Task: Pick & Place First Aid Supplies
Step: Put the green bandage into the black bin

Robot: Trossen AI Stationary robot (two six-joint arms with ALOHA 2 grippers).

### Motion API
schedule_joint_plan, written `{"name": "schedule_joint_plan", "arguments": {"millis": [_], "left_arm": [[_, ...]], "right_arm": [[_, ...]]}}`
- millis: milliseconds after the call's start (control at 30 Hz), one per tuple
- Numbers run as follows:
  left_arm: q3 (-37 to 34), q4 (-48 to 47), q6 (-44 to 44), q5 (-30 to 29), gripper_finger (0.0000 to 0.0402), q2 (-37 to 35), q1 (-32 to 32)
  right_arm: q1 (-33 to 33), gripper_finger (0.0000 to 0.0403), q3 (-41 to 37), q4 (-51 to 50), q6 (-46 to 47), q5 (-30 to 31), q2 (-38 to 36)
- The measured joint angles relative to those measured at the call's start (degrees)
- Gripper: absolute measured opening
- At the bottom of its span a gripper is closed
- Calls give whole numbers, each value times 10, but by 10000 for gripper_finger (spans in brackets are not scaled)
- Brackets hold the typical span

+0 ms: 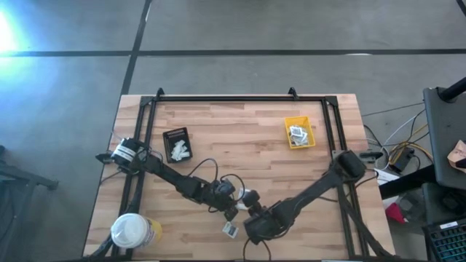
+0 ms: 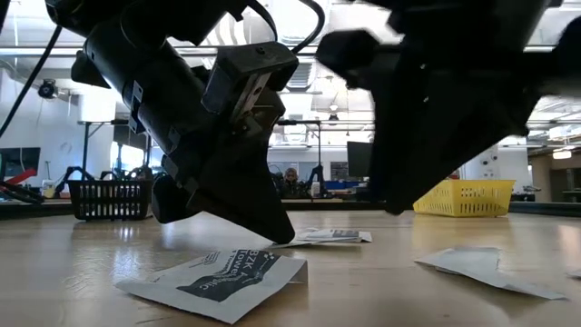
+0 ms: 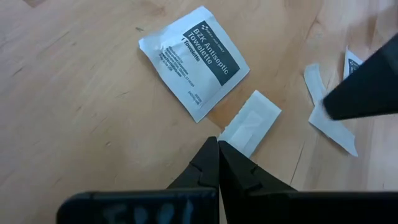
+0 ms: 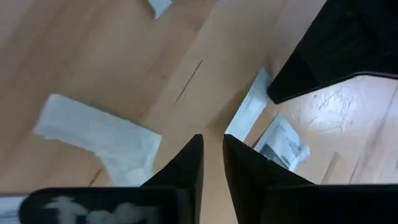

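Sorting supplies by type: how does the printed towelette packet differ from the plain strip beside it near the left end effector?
The towelette packet is a roughly square white packet with a dark printed panel; the plain strip is narrow and pale, with no print visible. The packet lies fully clear; the strip's near end sits under the shut left end effector tips. Both lie flat on the wooden table.
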Motion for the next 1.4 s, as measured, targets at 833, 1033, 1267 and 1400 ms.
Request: {"name": "schedule_joint_plan", "arguments": {"millis": [833,1033,1267,1400], "left_arm": [[0,2,-13,-4,1,0,0],[0,5,-14,-4,2,0,0],[0,8,-16,-4,2,0,0],[0,8,-16,-4,2,0,0]], "right_arm": [[-22,97,-24,66,-11,11,24],[-26,89,-31,71,2,4,23],[-32,79,-33,71,5,33,23],[-39,73,-34,68,5,41,23]]}}
